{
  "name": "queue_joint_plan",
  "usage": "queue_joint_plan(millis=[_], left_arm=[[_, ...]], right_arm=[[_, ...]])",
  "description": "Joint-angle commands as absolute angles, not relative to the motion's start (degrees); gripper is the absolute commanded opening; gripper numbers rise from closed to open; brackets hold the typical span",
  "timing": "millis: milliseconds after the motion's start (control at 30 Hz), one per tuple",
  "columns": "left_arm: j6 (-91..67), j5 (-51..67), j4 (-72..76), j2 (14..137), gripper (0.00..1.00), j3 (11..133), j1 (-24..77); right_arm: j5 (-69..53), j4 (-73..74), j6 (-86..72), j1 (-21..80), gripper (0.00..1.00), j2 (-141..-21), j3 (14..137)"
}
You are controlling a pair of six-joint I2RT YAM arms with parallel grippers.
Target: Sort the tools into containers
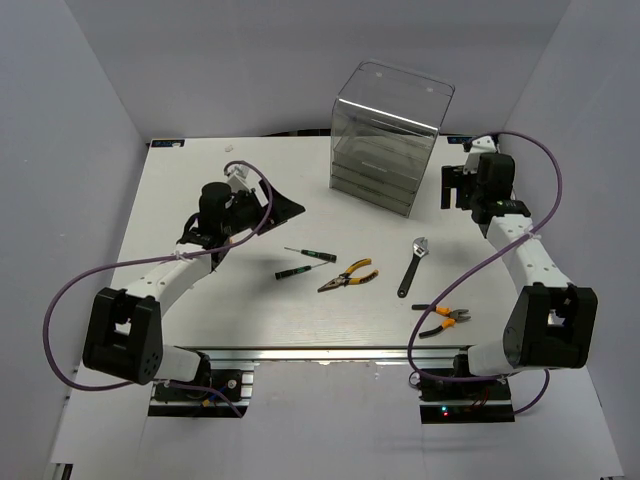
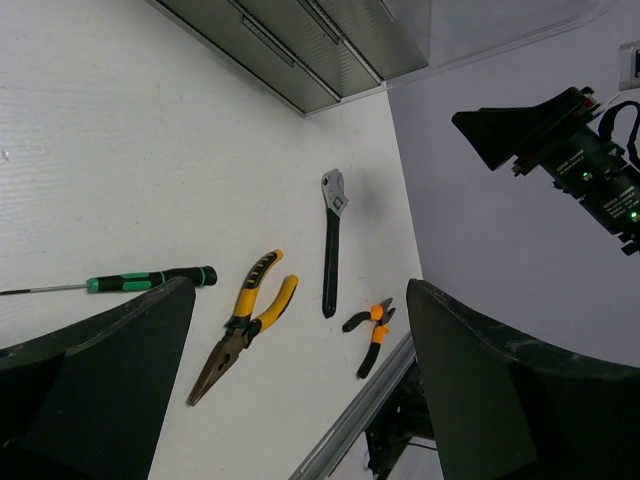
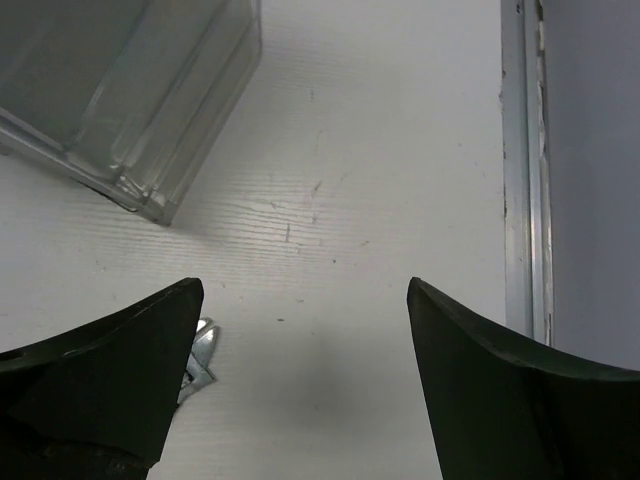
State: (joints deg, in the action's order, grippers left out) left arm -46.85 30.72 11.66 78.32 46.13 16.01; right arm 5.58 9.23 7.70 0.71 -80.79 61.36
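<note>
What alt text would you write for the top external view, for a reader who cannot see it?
Five small hand tools lie loose on a white table before a tall smoky-grey transparent drawer cabinet: two thin black-green screwdrivers, yellow-handled pliers, a silver-black adjustable wrench and orange-black cutters. The left end effector and right end effector hover open and empty.

Drawer cabinet [image 1: 385,130]: transparent smoky plastic, glossy. Table [image 1: 250,312]: white, matt, finely ribbed. Wrench [image 1: 412,268]: bare metal head, black handle. Pliers [image 1: 348,277]: dull metal nose, yellow sleeves. Edge rail [image 1: 330,352]: bare aluminium.
</note>
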Motion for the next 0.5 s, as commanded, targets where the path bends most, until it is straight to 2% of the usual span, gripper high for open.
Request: queue_joint_plan(millis=[0, 233, 300, 467], left_arm=[[-47.7, 31.8, 13.3, 78.2, 0.98, 49.7, 16.9], [-49.6, 32.3, 14.1, 82.8, 0.95, 53.7, 18.7], [-50.9, 33.3, 16.2, 84.6, 0.9, 55.1, 19.4], [-54.9, 35.7, 25.0, 91.2, 0.9, 58.3, 21.2]], right_arm=[[-0.4, 10.0, 9.0, 0.6, 0.9, -80.7, 65.9], [-36.3, 22.2, 29.3, 0.6, 0.89, -79.4, 68.4], [-39.5, 23.6, 31.4, 0.6, 0.9, -79.4, 68.8], [-48.4, 30.2, 39.4, 0.6, 0.89, -79.5, 70.3]])
